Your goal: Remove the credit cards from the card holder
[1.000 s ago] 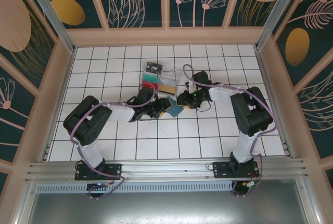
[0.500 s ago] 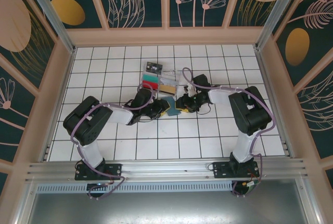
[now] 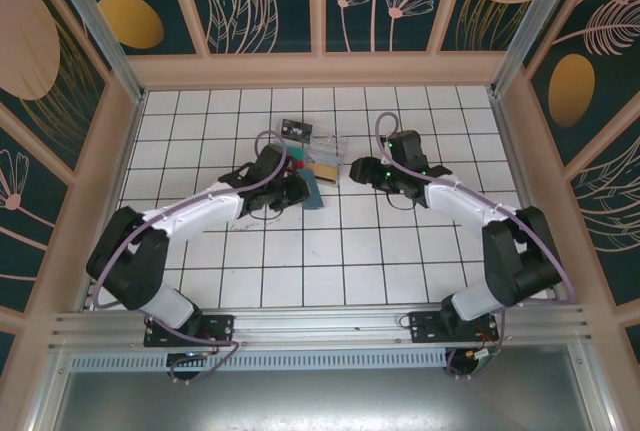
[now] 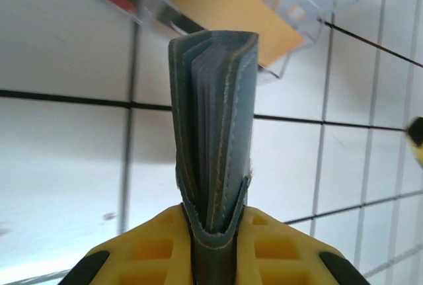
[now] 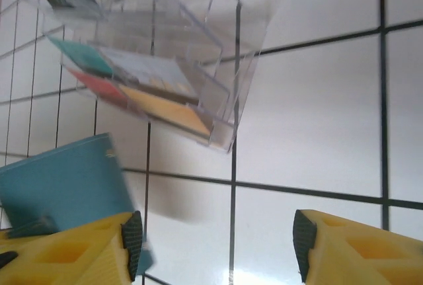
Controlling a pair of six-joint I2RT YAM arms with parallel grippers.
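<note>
Contents of the card holder (image 4: pixel 215 120) are hidden. The left wrist view shows it edge-on, folded, with several thin layered edges packed between the two outer halves. Whether any of these edges is one of the credit cards cannot be told. The holder's lower end is cut off behind the yellow fingers (image 4: pixel 277 245) of the left gripper (image 4: pixel 215 262), which pinches the two halves together.

From above, the holder reads as a narrow teal strip just beside the near edge of the clear plastic tray (image 5: pixel 248 60). Its long axis runs out from the left gripper toward that tray. It is lifted off the white tiled table (image 3: pixel 400 261). The right wrist view shows one broad teal face, blurred and partly cut off by a finger.

The holder is soft, matt teal material with pale stitching along its rounded edges. The tray is rigid, transparent and divided, and holds flat teal, red and orange pieces whose print is illegible.

The right gripper (image 5: pixel 215 245) has its fingers spread wide, with bare tile between them, near the tray's right side.
</note>
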